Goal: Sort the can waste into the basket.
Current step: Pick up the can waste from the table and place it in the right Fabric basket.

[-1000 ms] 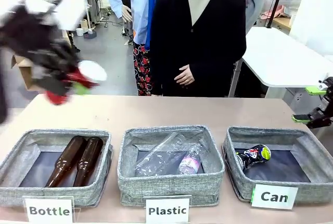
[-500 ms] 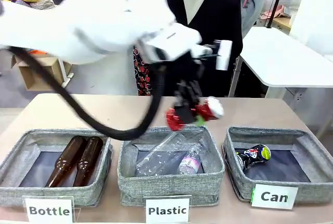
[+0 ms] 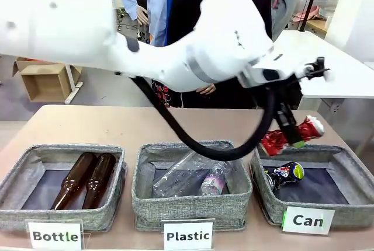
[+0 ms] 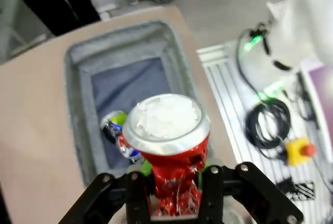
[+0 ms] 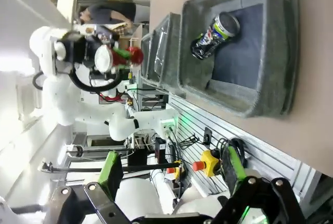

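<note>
Left arm is sweeping across fast: a second ago the left gripper [image 3: 290, 132] was blurring at the upper left of the front frame with the red can [image 3: 291, 135]. Half a second ago it was over the middle "Plastic" basket [image 3: 191, 204]. Now it is sitting at the right of the frame, just above the near-left part of the "Can" basket [image 3: 345, 156]. The right gripper [image 5: 171, 174] was showing at the far right edge a second ago and is now gone from the front frame, so it is not contesting the drop zone.

What that means: transport leg looks basically done. My read is that a release is next, and the can should fall inside the rim rather than on the surface [image 3: 105, 124].

Gripper state:
- Left gripper is clamping the red can by its crumpled body; in the left wrist view [image 4: 171, 190] the silver end [image 4: 166, 122] is facing the camera, centre frame.
- Right gripper fingers are standing apart, holding nothing, at the bottom of the right wrist view.

Relative position:
- In the left wrist view the "Can" basket is lying behind the held can, running from centre to upper left.
- The black can [image 4: 112, 125] is already resting on the dark lining, just left of and beneath the red one.
- In the front view the black can [image 3: 283, 175] is lying at the basket's left end, directly below the gripper.

Risk: the red can may land on the black one. Harmless.
</note>
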Action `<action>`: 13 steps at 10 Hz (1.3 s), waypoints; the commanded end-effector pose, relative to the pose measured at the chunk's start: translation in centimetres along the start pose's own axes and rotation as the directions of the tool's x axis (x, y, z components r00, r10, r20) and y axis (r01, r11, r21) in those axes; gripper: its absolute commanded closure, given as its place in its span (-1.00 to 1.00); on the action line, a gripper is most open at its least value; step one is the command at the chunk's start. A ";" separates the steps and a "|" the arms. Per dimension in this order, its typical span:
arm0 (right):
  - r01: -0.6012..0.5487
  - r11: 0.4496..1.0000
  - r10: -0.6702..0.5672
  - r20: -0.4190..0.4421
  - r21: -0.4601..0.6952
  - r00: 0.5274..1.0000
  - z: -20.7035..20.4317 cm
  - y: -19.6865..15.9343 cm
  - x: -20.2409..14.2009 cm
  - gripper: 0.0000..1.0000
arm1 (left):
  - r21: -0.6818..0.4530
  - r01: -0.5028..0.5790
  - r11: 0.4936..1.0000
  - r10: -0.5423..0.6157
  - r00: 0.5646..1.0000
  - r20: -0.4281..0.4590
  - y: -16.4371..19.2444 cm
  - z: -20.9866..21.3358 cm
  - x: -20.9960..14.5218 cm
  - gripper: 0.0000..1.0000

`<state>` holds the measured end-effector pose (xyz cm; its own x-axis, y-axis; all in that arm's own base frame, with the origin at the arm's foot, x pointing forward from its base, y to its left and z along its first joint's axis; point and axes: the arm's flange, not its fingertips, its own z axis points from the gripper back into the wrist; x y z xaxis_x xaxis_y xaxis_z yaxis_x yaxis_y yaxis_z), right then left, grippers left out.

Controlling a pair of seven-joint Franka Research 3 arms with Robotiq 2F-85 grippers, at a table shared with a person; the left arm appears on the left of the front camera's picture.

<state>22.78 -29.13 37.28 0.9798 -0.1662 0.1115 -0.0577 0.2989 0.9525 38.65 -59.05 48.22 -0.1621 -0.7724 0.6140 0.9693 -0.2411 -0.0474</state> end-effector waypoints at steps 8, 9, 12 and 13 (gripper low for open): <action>0.000 1.000 0.000 0.000 0.000 1.000 0.0 0.0 0.0 -1.00 | 0.099 0.003 0.995 0.001 0.999 -0.036 2.0 -2.3 2.3 -1.00; 0.000 1.000 0.000 0.000 0.000 1.000 0.0 0.0 0.0 -1.00 | 0.097 0.011 0.995 -0.007 0.999 -0.037 1.9 -2.2 2.4 -1.00; 0.000 1.000 0.000 0.000 0.000 1.000 0.0 0.0 0.0 -1.00 | 0.100 0.030 0.995 -0.026 0.999 -0.044 1.1 -1.7 2.3 -1.00; 0.000 1.000 0.000 0.000 0.000 1.000 0.0 0.0 0.0 -1.00 | 0.115 0.038 0.993 -0.032 0.998 -0.051 0.8 -1.2 2.2 -1.00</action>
<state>22.63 -29.29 36.65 0.9789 -0.1568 0.1311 -0.0823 0.2850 0.9550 39.29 -62.49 47.84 -0.1795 -0.7911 0.5847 0.9815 -0.1843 0.0518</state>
